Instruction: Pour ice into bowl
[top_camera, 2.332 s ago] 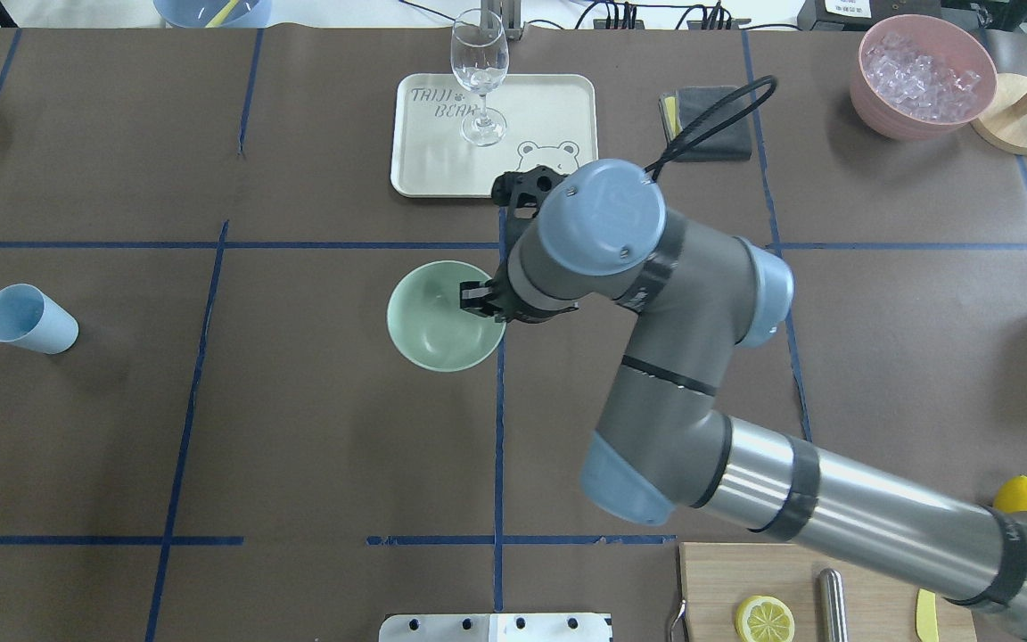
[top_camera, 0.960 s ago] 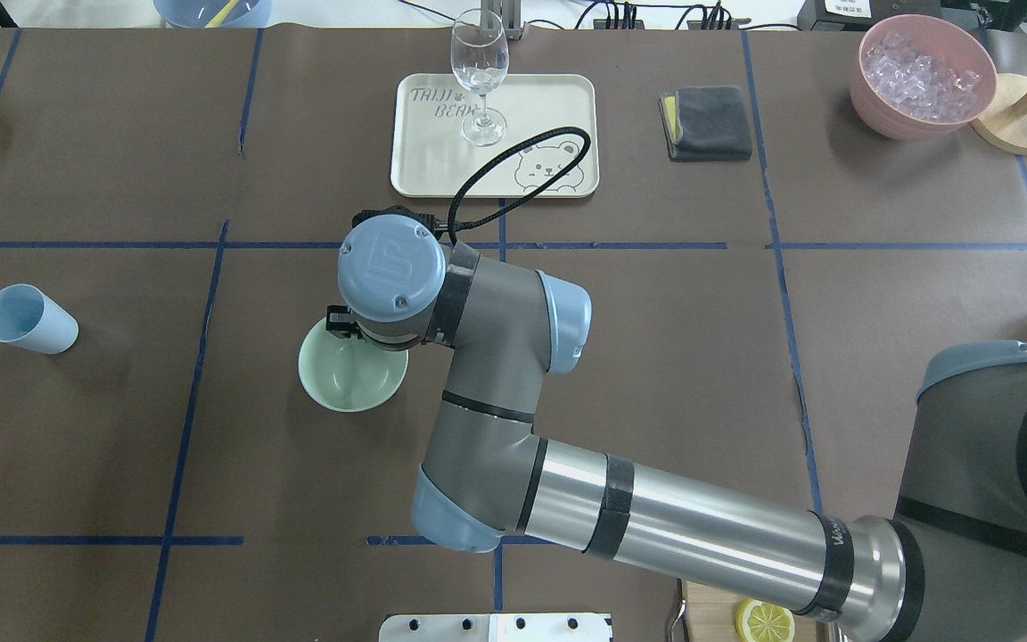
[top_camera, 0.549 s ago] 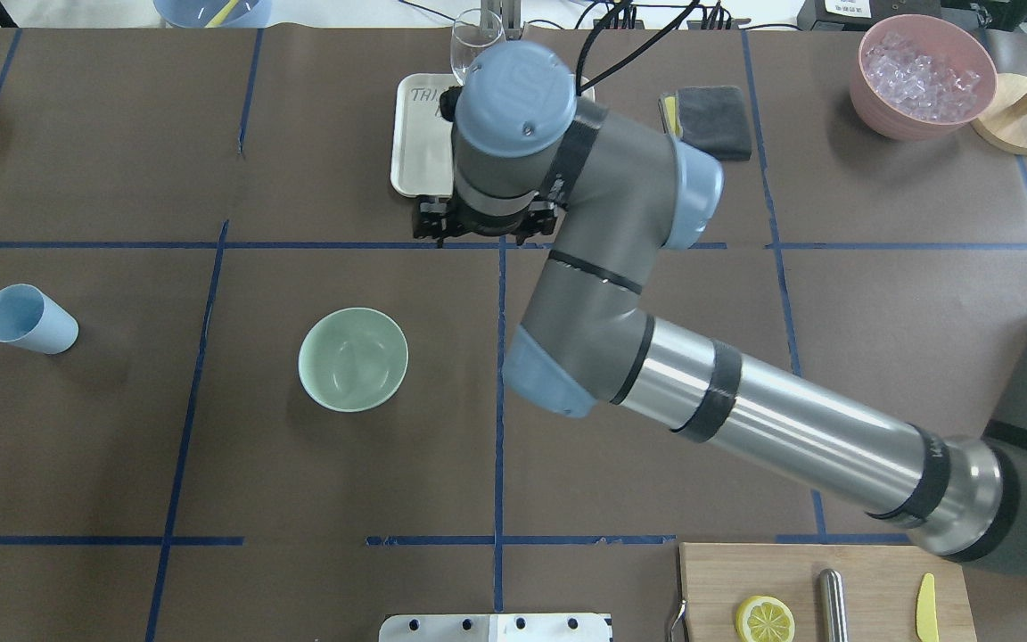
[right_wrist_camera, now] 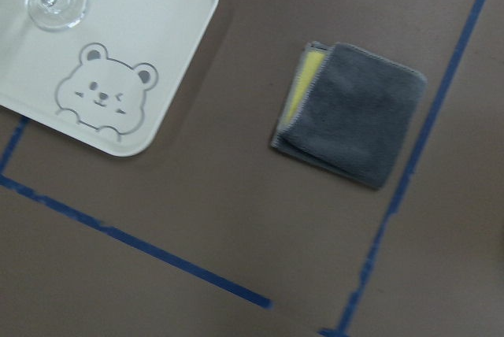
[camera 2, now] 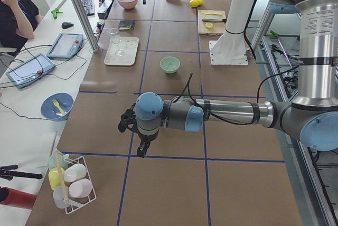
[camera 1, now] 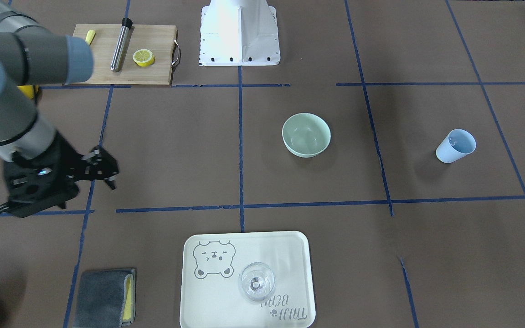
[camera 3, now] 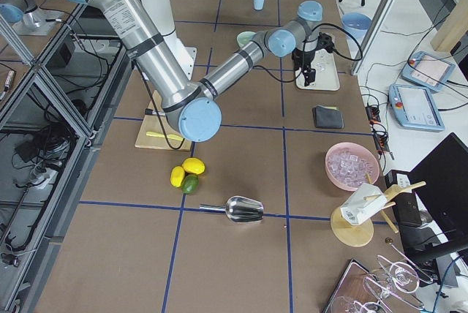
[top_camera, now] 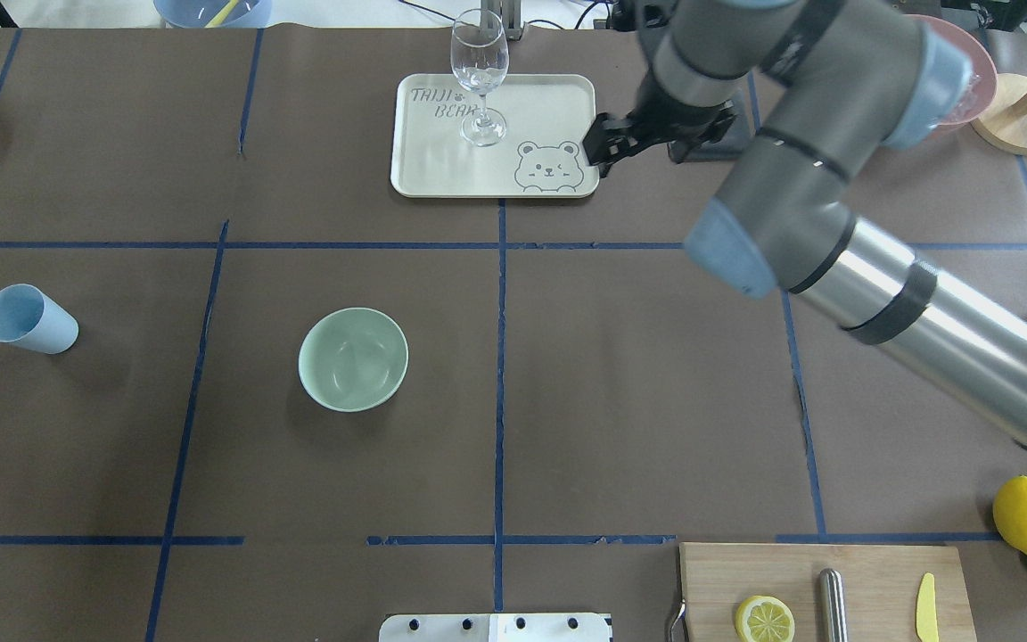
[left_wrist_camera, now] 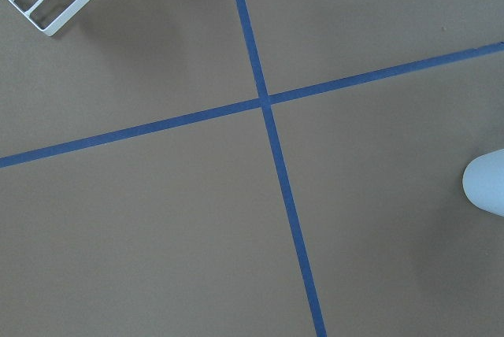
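The empty mint-green bowl (top_camera: 353, 358) (camera 1: 306, 135) stands left of the table's centre line. Far left of it a light blue cup (top_camera: 29, 318) (camera 1: 455, 146) stands apart; no ice shows in it or anywhere near the bowl. My right gripper (top_camera: 607, 152) (camera 1: 107, 169) hovers open and holds nothing, between the tray's right edge and a grey cloth (right_wrist_camera: 354, 112), far from the bowl. My left gripper (camera 2: 141, 151) shows only in the exterior left view, low over bare table beyond the cup; it is open. An edge of the cup (left_wrist_camera: 484, 183) shows in the left wrist view.
A cream tray (top_camera: 442, 169) with a wine glass (top_camera: 479, 71) sits at the back centre. A pink bowl (camera 3: 352, 165) of whitish crushed ice is at the back right. A cutting board (top_camera: 870, 580), lemons (top_camera: 1026, 515) and a metal scoop (camera 3: 245, 209) are near the right front.
My right gripper slid the bowl leftward, let it go, then rose and swung back and right past the tray. The bowl stays where it was left. The cup has not moved.
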Controlling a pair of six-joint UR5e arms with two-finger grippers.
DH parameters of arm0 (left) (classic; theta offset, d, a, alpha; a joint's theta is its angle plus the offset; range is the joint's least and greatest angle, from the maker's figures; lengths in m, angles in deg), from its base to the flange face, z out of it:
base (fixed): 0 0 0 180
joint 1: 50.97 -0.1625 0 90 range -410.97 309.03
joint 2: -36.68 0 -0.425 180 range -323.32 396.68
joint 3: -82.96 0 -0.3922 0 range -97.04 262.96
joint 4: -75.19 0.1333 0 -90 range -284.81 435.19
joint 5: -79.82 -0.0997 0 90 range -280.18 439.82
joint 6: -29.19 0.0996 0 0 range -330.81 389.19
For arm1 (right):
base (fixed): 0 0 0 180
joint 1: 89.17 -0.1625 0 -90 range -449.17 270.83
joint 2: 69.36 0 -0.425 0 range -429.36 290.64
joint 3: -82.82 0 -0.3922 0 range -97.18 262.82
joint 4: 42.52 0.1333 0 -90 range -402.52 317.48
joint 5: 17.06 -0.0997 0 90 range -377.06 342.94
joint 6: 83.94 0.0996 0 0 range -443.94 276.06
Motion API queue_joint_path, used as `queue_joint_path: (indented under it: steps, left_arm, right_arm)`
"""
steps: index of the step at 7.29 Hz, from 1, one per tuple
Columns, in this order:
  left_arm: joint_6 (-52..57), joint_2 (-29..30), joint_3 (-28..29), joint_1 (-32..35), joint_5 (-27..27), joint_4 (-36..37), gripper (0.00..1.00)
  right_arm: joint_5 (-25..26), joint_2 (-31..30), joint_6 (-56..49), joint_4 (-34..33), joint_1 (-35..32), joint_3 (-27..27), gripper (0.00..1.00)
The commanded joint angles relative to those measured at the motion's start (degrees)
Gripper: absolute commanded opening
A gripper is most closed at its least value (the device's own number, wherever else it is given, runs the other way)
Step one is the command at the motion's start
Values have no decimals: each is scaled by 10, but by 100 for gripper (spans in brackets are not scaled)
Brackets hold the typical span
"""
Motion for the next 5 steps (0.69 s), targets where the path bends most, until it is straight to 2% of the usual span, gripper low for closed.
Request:
queue_joint_path:
  steps: [1,2,4,5]
  left_arm:
    - [-5,0,1,-2,0,-26,100]
    - [-6,0,1,-2,1,-26,100]
    - [-7,0,0,-2,1,-26,100]
    - [-7,1,0,-10,1,-27,100]
  right_arm:
    - [-57,-105,-224,-1,-123,-10,100]
    - [-62,-144,-272,-4,-160,-17,100]
    - [-60,-228,-293,-2,-218,-15,100]
    - [-52,-276,-296,6,-220,-13,100]
